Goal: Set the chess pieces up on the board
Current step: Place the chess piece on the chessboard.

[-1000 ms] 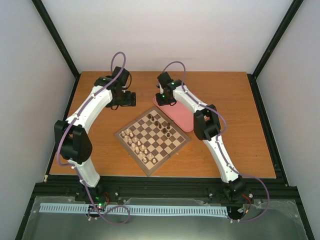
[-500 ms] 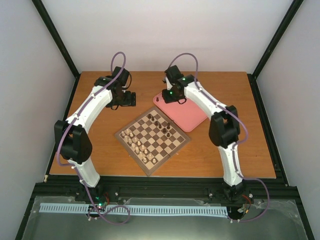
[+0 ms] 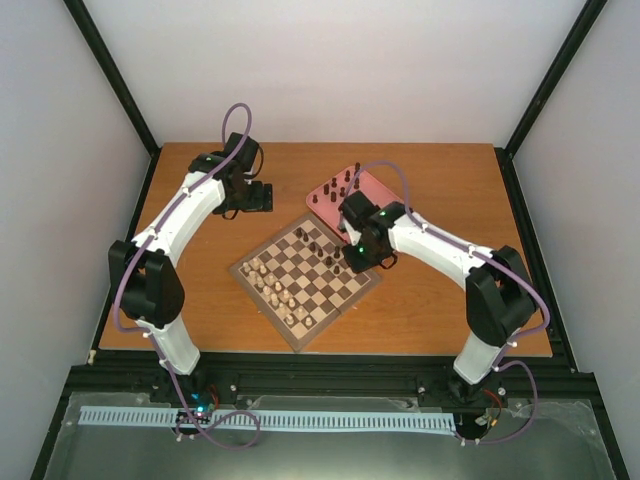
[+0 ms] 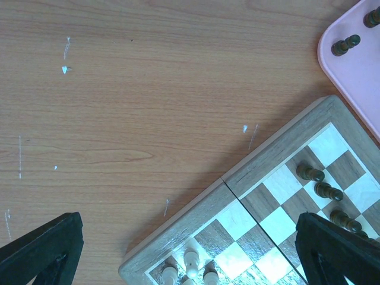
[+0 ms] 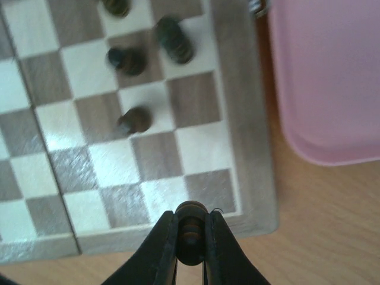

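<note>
The checkered wooden board (image 3: 305,277) lies turned like a diamond at mid table. Several dark chess pieces (image 3: 322,246) stand along its far right side, and several more (image 3: 338,186) stand on the pink tray. My right gripper (image 3: 362,262) is over the board's right corner, shut on a dark chess piece (image 5: 191,228) that it holds above the board's edge (image 5: 249,178). Several dark pieces (image 5: 135,120) stand on squares ahead of it. My left gripper (image 3: 258,197) hovers open and empty past the board's far corner (image 4: 261,172); its fingertips (image 4: 41,246) frame the view.
The pink tray (image 3: 385,195) lies at the board's far right, partly hidden by my right arm; it also shows in the right wrist view (image 5: 326,77) and the left wrist view (image 4: 350,65). Pale chessmen (image 3: 272,285) fill the board's near left side.
My right arm has swung from the pink tray toward me and now hangs over the board's right corner with a dark piece in its jaws. The left arm has not moved.
</note>
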You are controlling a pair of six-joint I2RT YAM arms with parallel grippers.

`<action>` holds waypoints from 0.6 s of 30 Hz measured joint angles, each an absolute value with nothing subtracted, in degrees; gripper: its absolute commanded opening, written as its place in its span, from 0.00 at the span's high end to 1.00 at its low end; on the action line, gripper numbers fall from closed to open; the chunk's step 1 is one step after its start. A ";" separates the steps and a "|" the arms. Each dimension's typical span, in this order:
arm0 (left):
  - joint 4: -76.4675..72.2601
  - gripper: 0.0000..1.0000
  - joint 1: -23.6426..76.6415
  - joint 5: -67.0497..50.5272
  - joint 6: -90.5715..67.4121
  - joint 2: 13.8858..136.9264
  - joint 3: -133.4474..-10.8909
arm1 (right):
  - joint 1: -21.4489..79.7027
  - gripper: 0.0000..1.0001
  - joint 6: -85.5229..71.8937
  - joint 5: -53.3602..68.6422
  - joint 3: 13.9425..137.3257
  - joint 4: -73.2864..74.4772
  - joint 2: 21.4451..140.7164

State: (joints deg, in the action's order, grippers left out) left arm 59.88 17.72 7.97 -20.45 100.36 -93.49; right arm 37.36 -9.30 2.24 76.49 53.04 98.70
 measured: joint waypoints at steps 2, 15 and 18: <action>59.75 0.00 17.72 7.81 -20.45 100.36 -93.49 | 39.31 0.96 -9.50 2.26 74.46 53.01 97.36; 59.55 0.00 17.72 7.66 -20.43 100.33 -93.47 | 42.65 0.96 -10.48 2.76 71.13 48.36 97.60; 59.55 0.00 17.72 7.66 -20.43 100.33 -93.36 | 42.65 0.95 -10.17 3.51 71.18 47.24 98.98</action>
State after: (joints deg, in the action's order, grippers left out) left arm 59.55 17.72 7.66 -20.43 100.33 -93.36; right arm 42.65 -10.17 3.51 71.18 47.24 98.98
